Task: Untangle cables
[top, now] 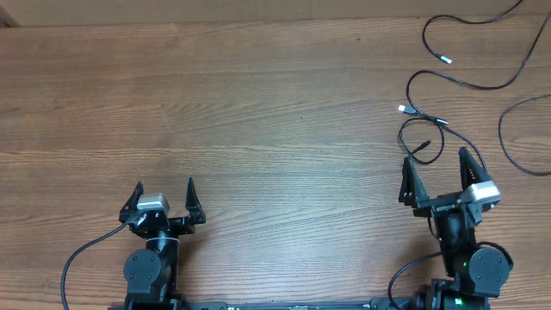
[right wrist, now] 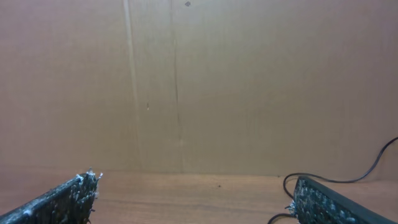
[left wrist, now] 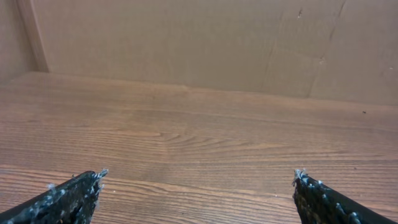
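Thin black cables [top: 469, 84] with small silvery plug tips lie looped and overlapping at the table's far right in the overhead view. One plug tip [top: 402, 108] and another [top: 446, 59] show. My right gripper [top: 436, 165] is open and empty just in front of the nearest cable loop. In the right wrist view a bit of cable [right wrist: 373, 169] curves past the right finger of that gripper [right wrist: 196, 183]. My left gripper [top: 164, 189] is open and empty at the near left, far from the cables. It also shows open in the left wrist view [left wrist: 198, 177].
The brown wooden table [top: 241, 112] runs across the whole view. A brown cardboard wall [left wrist: 199, 43] stands at its far edge. Thick black arm wiring [top: 82, 258] loops beside the left arm's base.
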Tool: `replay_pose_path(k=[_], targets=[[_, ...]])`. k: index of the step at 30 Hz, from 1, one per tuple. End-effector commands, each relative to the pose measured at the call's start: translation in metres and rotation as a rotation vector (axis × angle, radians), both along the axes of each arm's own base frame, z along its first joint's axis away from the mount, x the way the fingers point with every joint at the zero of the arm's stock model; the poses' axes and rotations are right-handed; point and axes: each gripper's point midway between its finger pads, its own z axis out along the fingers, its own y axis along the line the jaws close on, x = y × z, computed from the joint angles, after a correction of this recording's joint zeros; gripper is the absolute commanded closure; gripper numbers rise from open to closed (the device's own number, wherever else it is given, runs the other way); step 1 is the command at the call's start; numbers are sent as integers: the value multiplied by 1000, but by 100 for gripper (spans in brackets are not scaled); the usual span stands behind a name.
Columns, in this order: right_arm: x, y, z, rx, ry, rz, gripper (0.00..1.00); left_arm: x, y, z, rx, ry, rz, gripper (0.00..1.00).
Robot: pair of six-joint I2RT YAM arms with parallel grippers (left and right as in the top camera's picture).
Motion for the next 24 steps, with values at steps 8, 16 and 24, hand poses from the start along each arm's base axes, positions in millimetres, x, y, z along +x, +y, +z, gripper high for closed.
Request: replay_pose_path(k=[8,16,24], targets=[[-10,-3,-44,19,101,-26,0,-1,5,1,23,-7,24,0],[-8,-4,-82,39,261,-34,0,-1,5,1,23,-7,24,0],[-8,-5,-82,35,256,-41,0,-1,5,1,23,-7,24,0]])
